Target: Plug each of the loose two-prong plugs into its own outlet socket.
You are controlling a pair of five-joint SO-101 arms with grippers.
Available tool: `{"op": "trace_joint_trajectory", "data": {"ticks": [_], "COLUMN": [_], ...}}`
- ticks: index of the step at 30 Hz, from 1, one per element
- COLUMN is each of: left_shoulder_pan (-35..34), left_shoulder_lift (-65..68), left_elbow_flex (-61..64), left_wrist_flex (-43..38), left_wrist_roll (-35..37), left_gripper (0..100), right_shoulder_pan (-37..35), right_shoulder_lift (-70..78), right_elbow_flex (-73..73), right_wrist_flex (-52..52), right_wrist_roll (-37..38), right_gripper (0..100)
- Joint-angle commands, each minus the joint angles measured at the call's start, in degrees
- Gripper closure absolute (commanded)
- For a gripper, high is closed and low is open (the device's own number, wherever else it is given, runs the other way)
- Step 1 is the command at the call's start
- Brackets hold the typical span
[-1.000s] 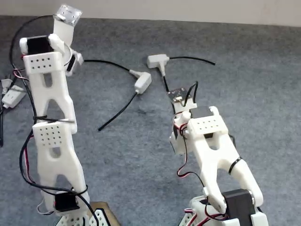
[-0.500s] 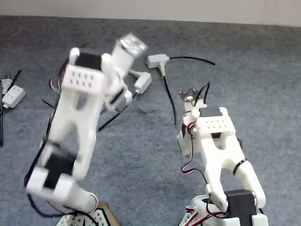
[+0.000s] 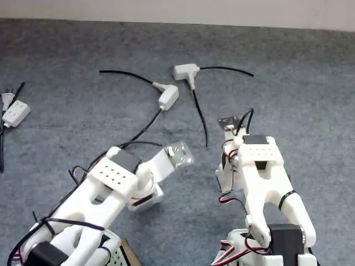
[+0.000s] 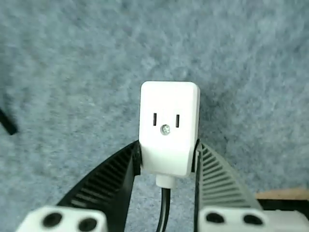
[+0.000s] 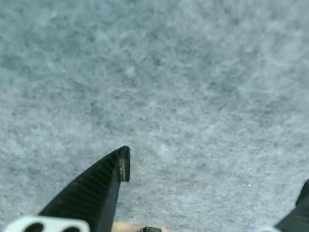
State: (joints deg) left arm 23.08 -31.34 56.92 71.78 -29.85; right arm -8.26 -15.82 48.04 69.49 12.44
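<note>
My left gripper (image 4: 166, 159) is shut on a white outlet socket (image 4: 169, 121) whose two slots face the camera, with its black cord (image 4: 164, 212) running back between the fingers. In the high view that arm (image 3: 113, 183) lies folded low at the front left. My right gripper (image 5: 212, 186) stands open above bare carpet, nothing between its fingers (image 5: 104, 188). Mid-carpet lies a white socket (image 3: 168, 97) with a plug (image 3: 160, 86) joined to it, and behind it a white T-shaped piece (image 3: 185, 71). At the far left rest another white socket (image 3: 15, 113) and a loose plug (image 3: 6, 98).
Black cords (image 3: 145, 126) trail over the grey carpet (image 3: 288, 83) between the middle pieces and my arms. The right arm (image 3: 260, 172) stands at the front right. A brown corner (image 3: 126, 246) shows near the left arm's base.
The left arm has swung from the far left rear across and down to the front. The right arm has drawn back slightly towards the front.
</note>
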Motion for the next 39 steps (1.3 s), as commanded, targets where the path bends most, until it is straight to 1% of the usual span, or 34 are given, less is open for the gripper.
{"op": "trace_joint_trajectory", "data": {"ticks": [1, 4, 7, 10, 13, 16, 19, 22, 24, 26, 29, 32, 35, 39], "left_shoulder_pan": [0.66, 0.66, 0.75, 0.66, 0.66, 0.57, 0.31, -2.68, -5.76, -9.8, -16.57, -20.79, -21.23, -21.23], "left_shoulder_lift": [-1.8, -1.8, -1.8, -1.8, -1.71, -1.71, -1.71, -1.8, -1.89, -1.89, -1.8, -1.8, -1.71, -1.71], "left_elbow_flex": [3.12, 4.53, 4.44, 4.44, 5.05, 5.23, 5.67, 5.14, 3.74, 1.27, -3.65, -7.52, -7.69, -6.64], "left_wrist_flex": [-3.52, -5.89, -6.33, -6.24, -6.15, -6.15, -6.15, -6.42, -7.3, -8.18, -8.53, -8.44, -8.26, -8.44], "left_wrist_roll": [-1.93, -3.52, -6.51, -10.64, -16.79, -19.87, -24.7, -28.31, -29.19, -28.92, -29.27, -29.45, -31.21, -31.3], "left_gripper": [97, 96, 95, 95, 95, 95, 95, 95, 95, 90, 76, 66, 66, 68], "right_shoulder_pan": [0.57, 0.57, 0.57, 0.48, -0.04, -1.36, -1.63, -1.63, -1.63, -1.63, -1.63, -1.63, -1.63, -1.63], "right_shoulder_lift": [-0.84, -0.84, -0.84, -0.84, -0.84, -0.84, -0.84, -0.84, -0.84, -0.84, -0.84, -0.84, -0.84, -0.84], "right_elbow_flex": [-0.22, -0.22, -0.22, -0.22, -0.22, -0.13, -0.13, -0.13, -0.13, -0.13, -0.22, -0.22, -0.4, -0.31], "right_wrist_flex": [-0.4, -0.4, -0.31, -0.31, -0.31, -0.22, -0.22, -0.22, -0.22, -0.22, -0.22, -0.22, -0.22, -0.22], "right_wrist_roll": [0.7, 0.62, 0.79, 0.88, 0.88, 0.62, 0.53, 0.62, 0.79, 0.79, 0.79, 0.79, 0.7, 0.79], "right_gripper": [50.5, 50.5, 50.5, 50.5, 50.5, 50.5, 50.5, 50.5, 50.5, 50.5, 50.5, 50.5, 50.5, 50.5]}}
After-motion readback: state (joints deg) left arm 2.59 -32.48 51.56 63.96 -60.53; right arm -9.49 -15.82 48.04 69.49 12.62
